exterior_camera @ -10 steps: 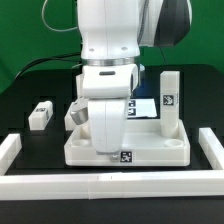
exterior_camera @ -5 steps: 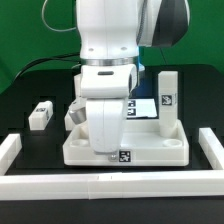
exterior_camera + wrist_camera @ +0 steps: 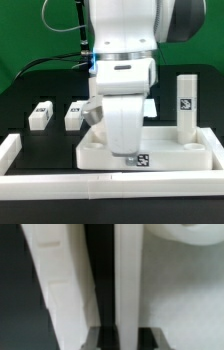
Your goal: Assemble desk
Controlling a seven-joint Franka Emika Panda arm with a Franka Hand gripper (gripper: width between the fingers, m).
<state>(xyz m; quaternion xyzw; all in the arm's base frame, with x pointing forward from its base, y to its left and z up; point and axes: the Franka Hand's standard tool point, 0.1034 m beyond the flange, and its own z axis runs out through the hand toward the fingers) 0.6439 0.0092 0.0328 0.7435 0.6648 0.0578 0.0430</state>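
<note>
The white tray-like tabletop (image 3: 170,152) lies on the black table just behind the front border bar. One white tagged leg (image 3: 186,105) stands upright at its back corner on the exterior view's right. Two loose legs (image 3: 40,115) (image 3: 75,115) lie on the exterior view's left. My gripper (image 3: 122,150) reaches down over the tabletop's front rim and is mostly hidden by the hand. In the wrist view the gripper (image 3: 122,339) is shut on the tabletop's thin rim wall (image 3: 127,280), with a finger (image 3: 152,340) on either side. A fourth leg is mostly hidden behind the arm.
Long white border bars frame the work area: one along the front (image 3: 90,185), one on the exterior view's left (image 3: 8,150). A black cable (image 3: 45,62) runs over the green backdrop behind the arm.
The arm and the tabletop have moved together toward the exterior view's right, carrying the upright leg along. The second loose leg on the left is now fully uncovered.
</note>
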